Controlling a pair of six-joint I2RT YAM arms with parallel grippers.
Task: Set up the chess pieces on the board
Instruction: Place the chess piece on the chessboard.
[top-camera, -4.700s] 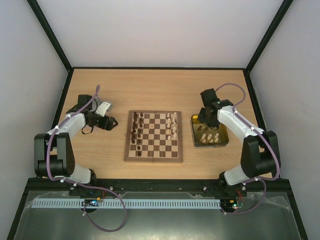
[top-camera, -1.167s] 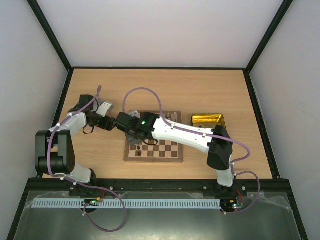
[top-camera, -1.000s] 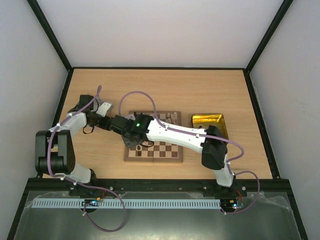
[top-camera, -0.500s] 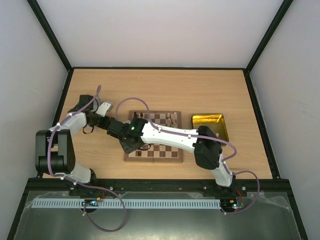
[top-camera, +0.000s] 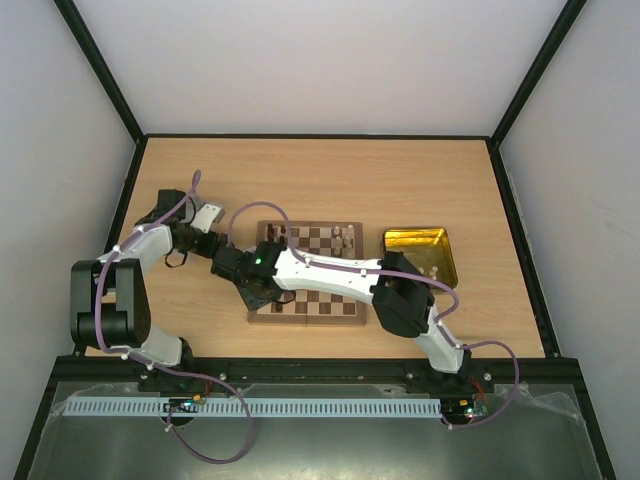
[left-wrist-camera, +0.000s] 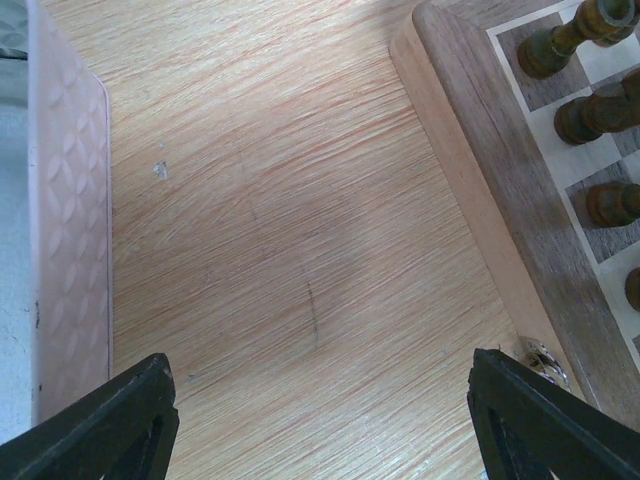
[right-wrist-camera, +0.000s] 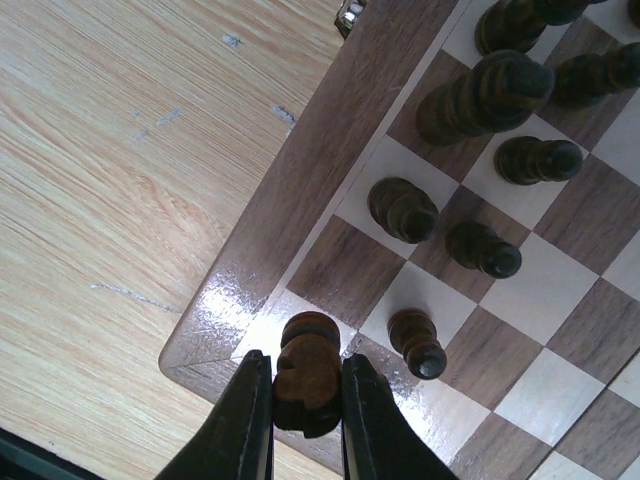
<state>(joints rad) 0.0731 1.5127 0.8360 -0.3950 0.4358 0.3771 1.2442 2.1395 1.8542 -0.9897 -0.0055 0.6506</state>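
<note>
At the near-left corner of the board, the right tool was closed tight on a single dark brown piece, pinched upright between its two black fingers. The piece hung over the light corner square. Whether its base had met the wood could not be told from the wrist view. The right arm lay stretched low across the board from its base on the other side.

Just beyond the corner, dark pawns and taller dark pieces already stood in the board's two left-hand columns, with one pawn on the square beside the corner. The placing step was therefore in hand, and the dark side looked nearly filled.

Farther along the board's left edge, the left tool hovered with its fingers spread wide and nothing between them, above the bare wooden surface.

At the board's far end stood cream pieces, and to the right lay the gold tray, partly hidden by the arm.

The next move appeared to call for lowering the piece squarely onto the corner, then opening and lifting straight up so the fingers cleared the neighbouring pawn.
</note>
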